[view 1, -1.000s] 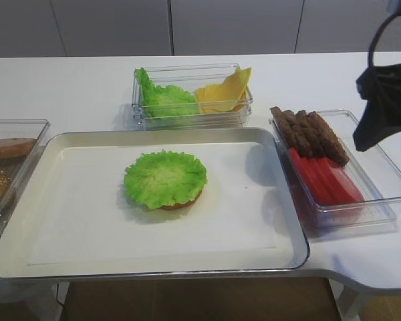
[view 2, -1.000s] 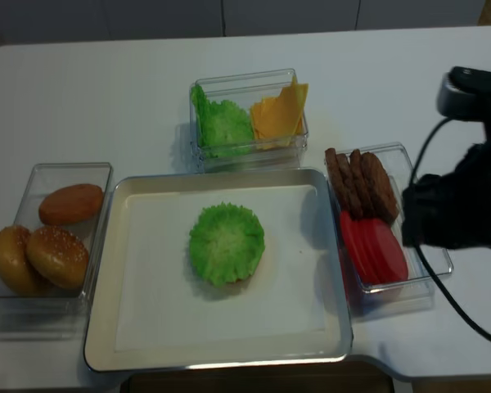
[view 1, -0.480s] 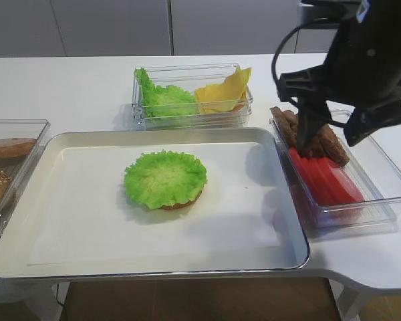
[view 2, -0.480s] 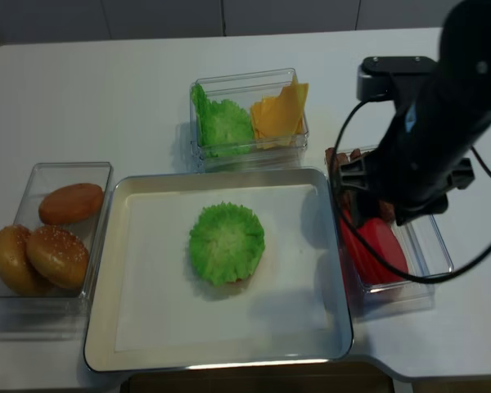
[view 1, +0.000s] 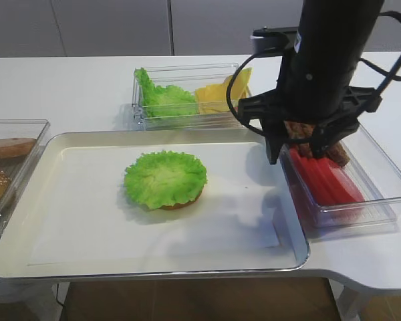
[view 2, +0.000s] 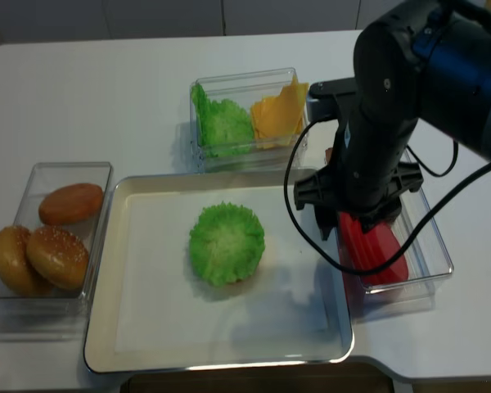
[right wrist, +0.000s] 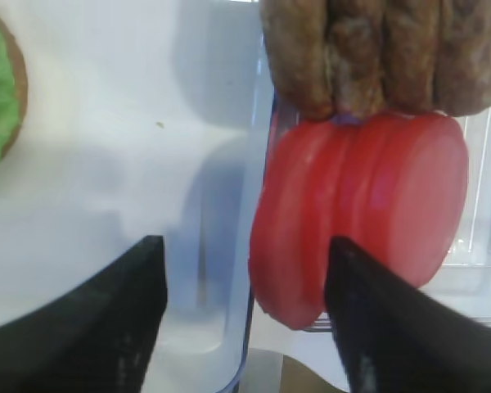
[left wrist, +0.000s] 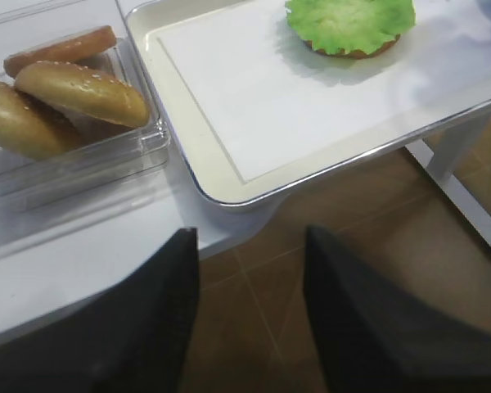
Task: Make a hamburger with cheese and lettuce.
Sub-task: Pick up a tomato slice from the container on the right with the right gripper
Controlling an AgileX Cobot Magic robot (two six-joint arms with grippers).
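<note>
The hamburger [view 1: 165, 179] [view 2: 227, 243] is a bun base on the tray's white paper, topped by the round ruffled lettuce [view 1: 164, 174] [left wrist: 349, 20]. Cheese [view 1: 222, 93] [view 2: 277, 115] slices lean in the back clear box beside a bunched pile of green leaves [view 1: 162, 99]. My right gripper [right wrist: 241, 315] [view 2: 352, 225] hangs open above the left wall of the right-hand box, with the red slices' edge and the tray rim below its gap. My left gripper [left wrist: 250, 303] is open with nothing in it, out past the table's front edge above the floor. It does not show in the high views.
The metal tray [view 1: 281, 234] fills the middle. A clear box at the right holds red tomato slices [view 1: 327, 180] [right wrist: 368, 205] and brown patties [view 1: 324, 140] [right wrist: 352, 49]. Another clear box at the left holds bun halves [view 2: 49, 246] [left wrist: 65, 98].
My right arm has swung in from the far right and now stands over the left side of the tomato and patty box. The food has not moved.
</note>
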